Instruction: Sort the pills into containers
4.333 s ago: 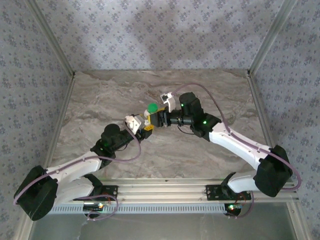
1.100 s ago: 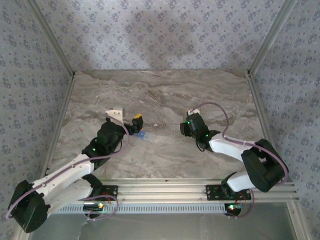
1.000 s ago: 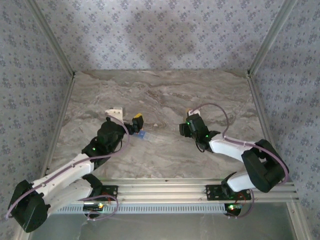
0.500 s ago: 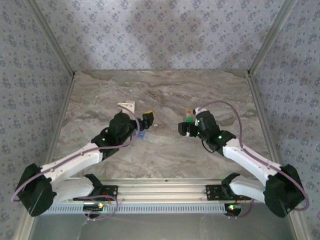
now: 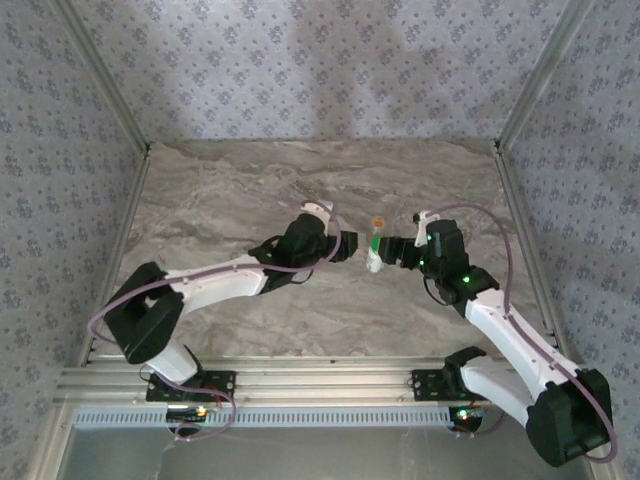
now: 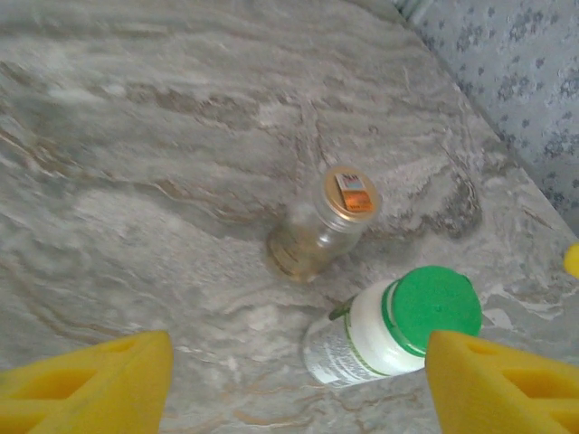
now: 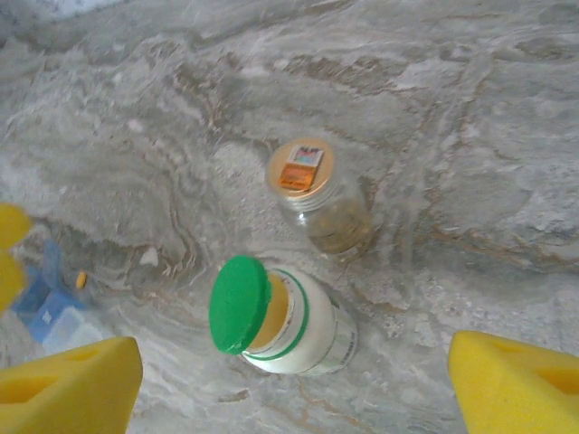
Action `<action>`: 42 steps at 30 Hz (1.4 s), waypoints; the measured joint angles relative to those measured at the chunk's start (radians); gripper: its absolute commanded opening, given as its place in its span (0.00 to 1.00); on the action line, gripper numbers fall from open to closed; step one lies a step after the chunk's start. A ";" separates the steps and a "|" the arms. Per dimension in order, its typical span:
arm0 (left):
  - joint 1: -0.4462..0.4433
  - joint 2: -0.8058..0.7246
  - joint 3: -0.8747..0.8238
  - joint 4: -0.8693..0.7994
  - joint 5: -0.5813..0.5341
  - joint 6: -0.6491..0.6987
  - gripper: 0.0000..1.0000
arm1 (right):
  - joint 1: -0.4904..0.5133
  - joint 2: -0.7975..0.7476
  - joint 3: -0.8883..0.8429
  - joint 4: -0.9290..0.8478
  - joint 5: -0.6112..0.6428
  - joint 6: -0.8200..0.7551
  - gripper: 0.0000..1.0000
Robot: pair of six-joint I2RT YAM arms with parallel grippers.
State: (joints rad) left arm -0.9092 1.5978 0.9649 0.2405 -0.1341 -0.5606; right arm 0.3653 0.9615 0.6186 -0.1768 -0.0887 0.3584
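Green-lidded white plastic pill bottle [image 7: 280, 325], lid ajar, stands between the wide-open, empty left tool [image 6: 294, 389] and right tool [image 7: 289, 389], likely awaiting a grasp.

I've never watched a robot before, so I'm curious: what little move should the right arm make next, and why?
Probably ease the right gripper down and shut it on the white bottle. The gripper is open with the bottle centred ahead of its fingers, and the green cap looks ajar, so steadying it seems the likely step.
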 measured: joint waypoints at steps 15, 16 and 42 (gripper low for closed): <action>-0.004 0.171 0.149 0.003 0.105 -0.067 0.56 | -0.076 0.187 0.000 0.113 -0.173 -0.003 0.70; -0.004 0.180 0.155 0.003 0.113 -0.070 0.55 | -0.079 0.192 0.000 0.121 -0.179 -0.003 0.70; -0.016 0.270 0.171 0.060 0.181 -0.134 0.42 | -0.119 0.250 -0.056 0.264 -0.238 0.068 0.51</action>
State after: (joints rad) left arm -0.9249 1.8683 1.1362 0.3004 0.0467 -0.6949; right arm 0.2462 1.2118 0.5629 0.0875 -0.3267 0.4267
